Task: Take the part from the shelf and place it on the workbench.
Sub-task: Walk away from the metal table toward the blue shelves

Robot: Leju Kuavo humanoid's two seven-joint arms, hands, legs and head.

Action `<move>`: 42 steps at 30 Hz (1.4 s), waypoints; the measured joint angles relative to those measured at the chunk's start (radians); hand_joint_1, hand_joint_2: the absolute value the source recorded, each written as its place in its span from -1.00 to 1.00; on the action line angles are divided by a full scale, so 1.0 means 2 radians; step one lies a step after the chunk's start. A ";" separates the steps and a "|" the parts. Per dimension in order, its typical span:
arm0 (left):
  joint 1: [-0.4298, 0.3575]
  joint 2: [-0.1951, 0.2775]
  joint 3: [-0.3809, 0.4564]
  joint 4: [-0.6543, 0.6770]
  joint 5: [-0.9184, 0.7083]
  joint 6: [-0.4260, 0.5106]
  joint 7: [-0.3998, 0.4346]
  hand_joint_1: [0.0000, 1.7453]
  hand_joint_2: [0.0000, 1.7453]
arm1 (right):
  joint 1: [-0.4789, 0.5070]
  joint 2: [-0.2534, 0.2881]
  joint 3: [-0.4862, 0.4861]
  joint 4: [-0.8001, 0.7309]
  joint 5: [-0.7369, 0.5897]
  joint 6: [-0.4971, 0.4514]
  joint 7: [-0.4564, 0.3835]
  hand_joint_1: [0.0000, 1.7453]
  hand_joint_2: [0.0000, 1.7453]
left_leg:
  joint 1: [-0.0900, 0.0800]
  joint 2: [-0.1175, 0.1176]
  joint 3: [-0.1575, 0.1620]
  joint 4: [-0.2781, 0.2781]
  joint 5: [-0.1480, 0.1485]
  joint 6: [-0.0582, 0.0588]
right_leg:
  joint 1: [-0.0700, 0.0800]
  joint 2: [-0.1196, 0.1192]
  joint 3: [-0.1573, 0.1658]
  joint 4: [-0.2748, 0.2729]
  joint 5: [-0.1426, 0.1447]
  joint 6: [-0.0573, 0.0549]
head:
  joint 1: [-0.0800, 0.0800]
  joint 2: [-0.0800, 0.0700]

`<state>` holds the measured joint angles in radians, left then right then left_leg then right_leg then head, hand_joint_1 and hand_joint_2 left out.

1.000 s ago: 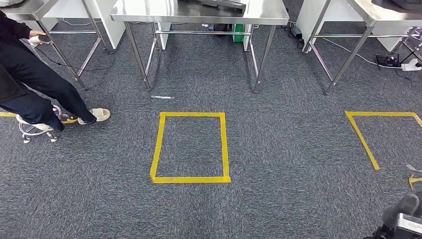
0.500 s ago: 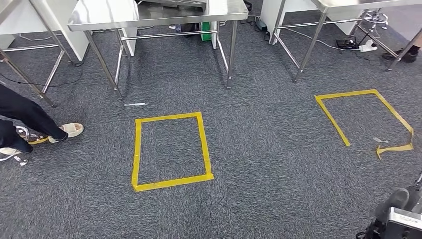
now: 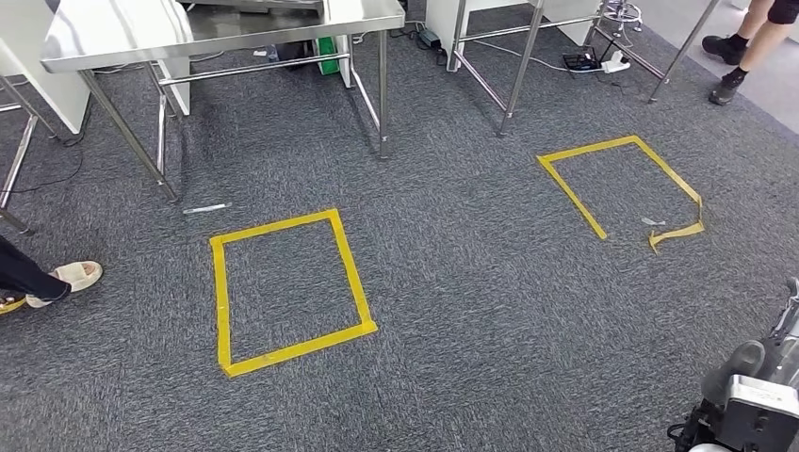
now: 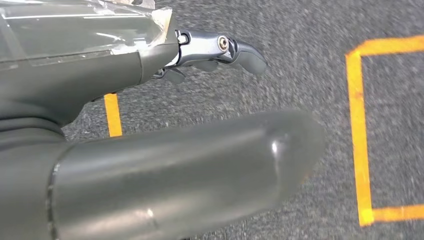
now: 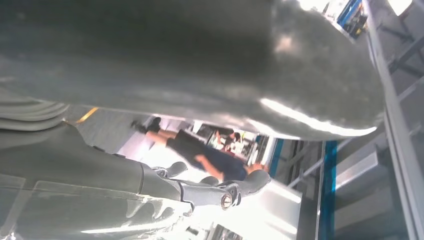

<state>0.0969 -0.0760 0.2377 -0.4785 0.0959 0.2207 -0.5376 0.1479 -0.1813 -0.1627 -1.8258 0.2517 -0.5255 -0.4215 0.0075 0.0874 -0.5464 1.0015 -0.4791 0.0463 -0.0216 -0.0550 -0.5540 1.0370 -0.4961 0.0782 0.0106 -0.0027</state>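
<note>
Left hand (image 4: 200,125): hung over grey carpet (image 3: 471,282), fingers apart, nothing held. Right hand (image 5: 190,150): likewise loose and bare, its arm at the head view's lower right. Part and shelf unlocated; steel workbench (image 3: 188,33) upper left, taped square (image 3: 287,287) centre, someone's sandalled foot (image 3: 66,278) at left edge — risk judged: walking into legs or bystander.
</note>
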 joint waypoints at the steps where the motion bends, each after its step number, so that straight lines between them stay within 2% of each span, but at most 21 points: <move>1: 0.000 0.000 0.000 -0.002 -0.001 0.000 0.001 -1.00 -1.00 | 0.001 -0.001 0.000 0.000 -0.001 -0.001 0.000 -1.00 -1.00 | -0.001 0.004 0.001 0.000 0.000 -0.003 | 0.002 -0.006 0.009 -0.018 0.004 -0.002 | 0.000 0.000; 4: 0.000 -0.001 0.001 -0.007 -0.001 0.000 0.002 -1.00 -1.00 | 0.006 -0.003 0.001 0.000 -0.004 -0.002 -0.002 -1.00 -1.00 | -0.001 0.013 0.003 0.000 -0.002 -0.012 | 0.003 0.006 0.008 -0.025 0.008 -0.013 | -0.001 0.000; 6: -0.001 -0.001 0.001 -0.009 -0.002 0.000 0.003 -1.00 -1.00 | 0.008 -0.004 0.001 0.000 -0.005 -0.004 -0.002 -1.00 -1.00 | 0.002 -0.007 -0.002 0.017 -0.017 -0.018 | -0.002 0.016 0.009 -0.026 0.011 -0.020 | -0.002 0.000; 8: 0.000 -0.001 0.002 -0.010 -0.002 0.000 0.003 -1.00 -1.00 | 0.008 -0.004 0.001 0.000 -0.005 -0.004 -0.003 -1.00 -1.00 | 0.003 -0.036 -0.026 0.074 -0.052 -0.019 | -0.003 0.027 0.009 -0.026 0.014 -0.026 | -0.003 0.000; 10: 0.003 -0.001 0.002 -0.010 -0.002 0.000 0.003 -1.00 -1.00 | 0.009 -0.004 0.002 0.000 -0.005 -0.004 -0.003 -1.00 -1.00 | 0.003 -0.045 -0.055 0.137 -0.077 -0.019 | -0.001 0.039 0.007 -0.026 0.015 -0.029 | -0.004 0.000; 11: 0.004 -0.001 0.003 -0.010 -0.002 0.000 0.003 -1.00 -1.00 | 0.010 -0.003 0.002 0.000 -0.005 -0.004 -0.003 -1.00 -1.00 | 0.003 -0.045 -0.059 0.146 -0.075 -0.018 | -0.001 0.046 0.007 -0.026 0.016 -0.030 | -0.004 0.000; 13: 0.004 -0.001 0.003 -0.010 -0.002 0.000 0.003 -1.00 -1.00 | 0.011 -0.003 0.002 0.000 -0.005 -0.004 -0.003 -1.00 -1.00 | 0.003 -0.049 -0.040 0.106 -0.045 -0.016 | -0.001 0.059 0.007 -0.024 0.016 -0.030 | -0.004 0.000; 15: 0.004 -0.001 0.003 -0.011 -0.002 0.000 0.003 -1.00 -1.00 | 0.010 -0.003 0.002 0.000 -0.005 -0.004 -0.003 -1.00 -1.00 | 0.006 -0.070 -0.010 0.040 -0.016 -0.014 | 0.001 0.072 0.006 -0.020 0.015 -0.028 | -0.003 0.000; 17: 0.004 -0.001 0.003 -0.011 -0.002 0.000 0.003 -1.00 -1.00 | 0.010 -0.004 0.002 0.000 -0.005 -0.004 -0.003 -1.00 -1.00 | 0.006 -0.084 0.002 0.012 -0.010 -0.013 | 0.002 0.082 0.000 -0.017 0.016 -0.022 | -0.003 0.000; 19: 0.004 -0.001 0.003 -0.012 -0.002 0.000 0.003 -1.00 -1.00 | 0.011 -0.005 0.002 0.000 -0.005 -0.004 -0.003 -1.00 -1.00 | 0.003 -0.074 0.001 0.010 -0.008 -0.009 | 0.000 0.091 -0.007 -0.018 0.019 -0.014 | -0.003 0.000; 21: 0.003 -0.001 0.003 -0.013 -0.002 0.000 0.003 -1.00 -1.00 | 0.012 -0.006 0.001 0.000 -0.005 -0.005 -0.003 -1.00 -1.00 | 0.003 -0.061 0.001 0.006 -0.005 -0.001 | 0.000 0.075 -0.018 -0.005 0.013 -0.010 | -0.002 0.000; 23: 0.004 -0.001 0.003 -0.014 -0.002 0.000 0.003 -1.00 -1.00 | 0.012 -0.007 0.001 0.000 -0.006 -0.005 -0.003 -1.00 -1.00 | 0.003 -0.048 0.000 0.003 -0.003 0.004 | 0.001 0.046 -0.044 0.046 -0.011 -0.011 | 0.001 0.000; 26: 0.005 -0.001 0.004 -0.014 -0.002 0.000 0.003 -1.00 -1.00 | 0.012 -0.006 0.002 0.001 -0.006 -0.005 -0.003 -1.00 -1.00 | 0.002 -0.026 -0.002 0.004 -0.002 0.005 | 0.000 0.033 -0.081 0.126 -0.038 -0.008 | 0.002 0.000; 27: 0.005 -0.001 0.004 -0.014 -0.002 0.000 0.003 -1.00 -1.00 | 0.012 -0.006 0.002 0.001 -0.006 -0.005 -0.003 -1.00 -1.00 | 0.002 -0.019 -0.003 0.004 -0.002 0.005 | 0.000 0.032 -0.076 0.121 -0.035 -0.004 | 0.003 0.000; 29: 0.005 -0.001 0.004 -0.014 -0.002 0.000 0.003 -1.00 -1.00 | 0.012 -0.007 0.002 0.001 -0.007 -0.005 -0.003 -1.00 -1.00 | 0.002 -0.007 -0.001 0.004 -0.003 0.004 | 0.000 0.015 -0.038 0.057 -0.013 0.002 | 0.003 0.000; 32: 0.005 -0.002 0.004 -0.015 -0.002 0.000 0.004 -1.00 -1.00 | 0.011 -0.007 0.001 0.001 -0.010 -0.005 -0.004 -1.00 -1.00 | -0.003 0.009 0.002 0.005 -0.006 -0.003 | 0.006 -0.011 0.003 -0.018 0.008 -0.003 | 0.002 0.000; 35: 0.004 -0.003 0.004 -0.017 -0.003 0.001 0.005 -1.00 -1.00 | 0.015 -0.007 0.000 0.001 -0.014 -0.008 -0.005 -1.00 -1.00 | -0.002 0.017 0.006 0.006 -0.010 -0.012 | 0.006 0.005 0.002 -0.022 0.011 -0.015 | 0.001 0.000; 37: 0.004 -0.003 0.005 -0.018 -0.004 0.000 0.006 -1.00 -1.00 | 0.017 -0.006 0.000 0.000 -0.015 -0.010 -0.005 -1.00 -1.00 | 0.000 -0.007 -0.002 0.030 -0.029 -0.017 | 0.001 0.016 0.004 -0.025 0.015 -0.023 | 0.000 0.000; 39: 0.006 -0.003 0.006 -0.019 -0.005 -0.001 0.008 -1.00 -1.00 | 0.017 -0.004 0.001 0.000 -0.017 -0.011 -0.006 -1.00 -1.00 | 0.002 -0.035 -0.028 0.090 -0.063 -0.020 | 0.000 0.027 0.004 -0.025 0.017 -0.029 | 0.000 0.000; 41: 0.009 -0.003 0.009 -0.019 -0.006 -0.002 0.009 -1.00 -1.00 | 0.018 -0.003 0.001 0.000 -0.019 -0.012 -0.006 -1.00 -1.00 | 0.002 -0.043 -0.051 0.137 -0.079 -0.021 | 0.001 0.040 0.003 -0.024 0.017 -0.031 | 0.000 0.000; 42: 0.010 -0.003 0.010 -0.019 -0.006 -0.002 0.009 -1.00 -1.00 | 0.019 -0.002 0.001 0.000 -0.021 -0.012 -0.006 -1.00 -1.00 | 0.003 -0.044 -0.051 0.137 -0.072 -0.021 | 0.001 0.047 0.003 -0.023 0.017 -0.031 | -0.001 0.000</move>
<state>0.1163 -0.0824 0.2582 -0.5167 0.0834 0.2162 -0.5189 0.1852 -0.1847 -0.1604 -1.8265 0.2093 -0.5495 -0.4334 0.0138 -0.0012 -0.6491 1.2745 -0.6240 0.0036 -0.0201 0.0381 -0.5483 0.9903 -0.4617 0.0168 0.0093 -0.0027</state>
